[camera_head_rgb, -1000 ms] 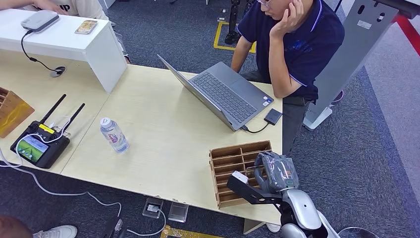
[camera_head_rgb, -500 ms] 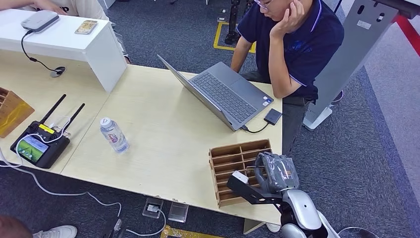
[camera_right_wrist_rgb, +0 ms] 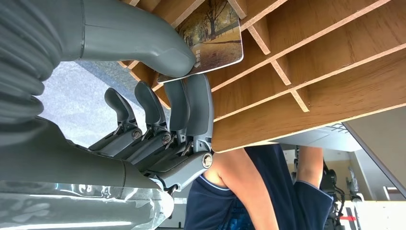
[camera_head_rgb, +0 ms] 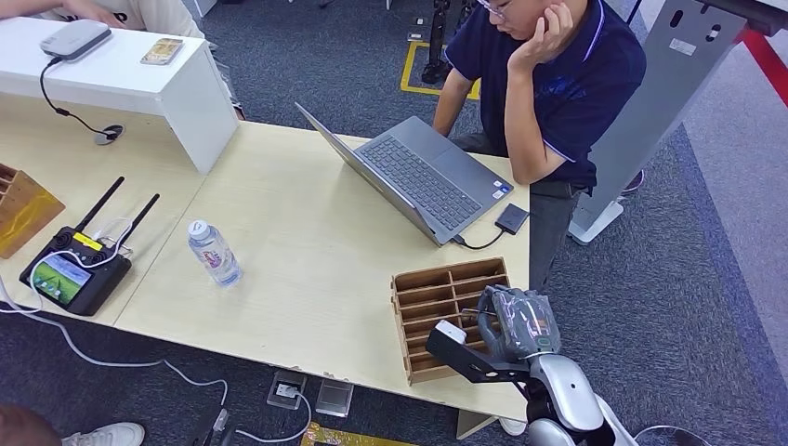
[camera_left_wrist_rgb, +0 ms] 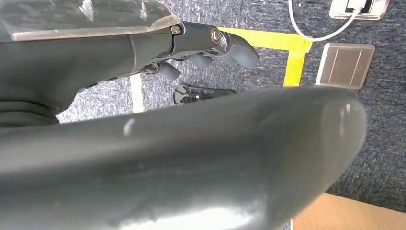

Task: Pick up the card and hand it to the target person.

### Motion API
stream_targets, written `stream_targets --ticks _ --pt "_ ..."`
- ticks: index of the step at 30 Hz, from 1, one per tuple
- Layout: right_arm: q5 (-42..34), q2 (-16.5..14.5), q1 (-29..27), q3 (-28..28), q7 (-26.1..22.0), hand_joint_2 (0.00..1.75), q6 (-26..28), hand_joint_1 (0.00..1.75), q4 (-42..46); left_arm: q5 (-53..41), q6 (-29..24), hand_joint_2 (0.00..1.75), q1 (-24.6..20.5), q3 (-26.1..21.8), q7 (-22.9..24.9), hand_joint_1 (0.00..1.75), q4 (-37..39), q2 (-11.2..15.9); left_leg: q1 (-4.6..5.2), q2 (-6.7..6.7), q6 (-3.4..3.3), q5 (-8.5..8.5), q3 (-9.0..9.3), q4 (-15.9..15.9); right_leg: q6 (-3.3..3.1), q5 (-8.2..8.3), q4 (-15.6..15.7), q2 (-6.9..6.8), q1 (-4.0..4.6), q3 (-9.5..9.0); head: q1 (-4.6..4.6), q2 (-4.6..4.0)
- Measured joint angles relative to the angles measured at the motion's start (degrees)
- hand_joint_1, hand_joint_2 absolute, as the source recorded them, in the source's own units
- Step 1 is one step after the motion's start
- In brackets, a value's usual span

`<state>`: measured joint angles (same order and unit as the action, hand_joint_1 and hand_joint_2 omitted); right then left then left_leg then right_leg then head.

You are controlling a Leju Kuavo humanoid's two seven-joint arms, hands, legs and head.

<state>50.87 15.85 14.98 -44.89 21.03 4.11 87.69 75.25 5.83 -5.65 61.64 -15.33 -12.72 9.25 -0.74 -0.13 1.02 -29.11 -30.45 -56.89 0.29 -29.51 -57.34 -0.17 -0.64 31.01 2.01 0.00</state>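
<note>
1. You work at a pale wooden table (camera_head_rgb: pixel 307 269). A person (camera_head_rgb: pixel 548 84) in a dark polo sits at its far edge, at about one o'clock from the robot, leaning on one hand over an open laptop (camera_head_rgb: pixel 409 177).
2. The brown slotted organizer (camera_head_rgb: pixel 437 293) stands at the table's near right corner, at about five o'clock from the laptop. The card is in one of its slots.
3. Your right hand (camera_head_rgb: pixel 516 321) is at the organizer's right end. In the right wrist view the thumb and fingers are pinched on the card (camera_right_wrist_rgb: pixel 210 36), a printed picture of autumn trees, which sits partly inside the slot between thin dividers.
4. Your left hand (camera_left_wrist_rgb: pixel 210 48) hangs over the carpet with fingers extended; the hand is open, and nothing appears in it.
5. My advice: draw the card straight out along the slot, keeping it parallel to the dividers so no corner catches. Hold the pinch firm, since only the card's edge is gripped. Lift clear of the organizer's rim before you swing toward one o'clock.
</note>
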Motion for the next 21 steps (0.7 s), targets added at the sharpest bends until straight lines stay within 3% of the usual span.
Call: stream_targets --ticks 21 --pt "-1.93 0.17 0.95 0.21 0.18 1.75 -0.32 1.45 1.20 0.64 -0.41 0.00 0.01 0.00 0.42 0.00 0.00 0.02 0.00 0.00 0.00 0.00 0.02 0.00 0.00 0.00 0.00 0.00 0.00 -0.02 0.00 0.00"
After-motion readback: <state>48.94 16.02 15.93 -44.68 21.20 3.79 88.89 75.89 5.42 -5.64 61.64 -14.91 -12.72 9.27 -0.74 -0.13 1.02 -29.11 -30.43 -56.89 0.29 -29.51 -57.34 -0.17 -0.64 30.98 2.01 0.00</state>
